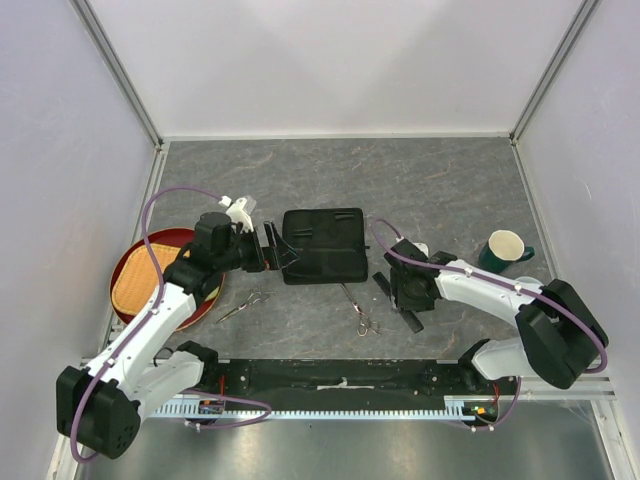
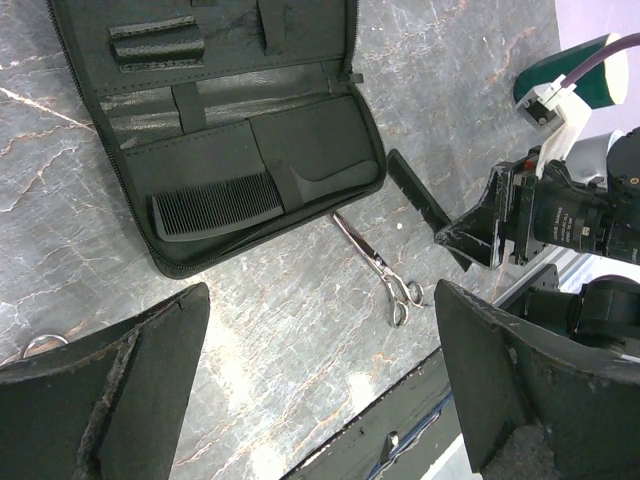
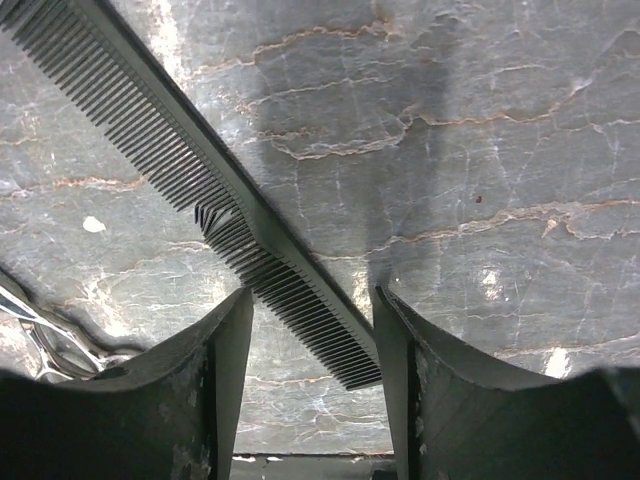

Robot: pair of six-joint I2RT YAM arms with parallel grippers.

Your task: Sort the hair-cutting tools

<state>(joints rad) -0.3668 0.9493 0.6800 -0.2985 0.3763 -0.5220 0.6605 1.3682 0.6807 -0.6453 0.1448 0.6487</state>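
Your left gripper (image 2: 322,300) hangs wide open over the worktop (image 2: 90,210), just left of the open black case (image 2: 230,90), and nothing is in it. The comb with the thin handle (image 2: 262,188) lies inside the case. One pair of scissors (image 2: 378,266) lies on the worktop just on the near side of the case. The other pair (image 1: 245,303) lies more to the left, close to the red tray (image 1: 135,262). Your right gripper (image 3: 312,300) is open too, but not so wide — its two fingers (image 3: 215,380) stand on either side of the straight comb (image 3: 170,140). That comb lies flat on the worktop, right of the case. The cup (image 1: 505,247) stands far off to the right.
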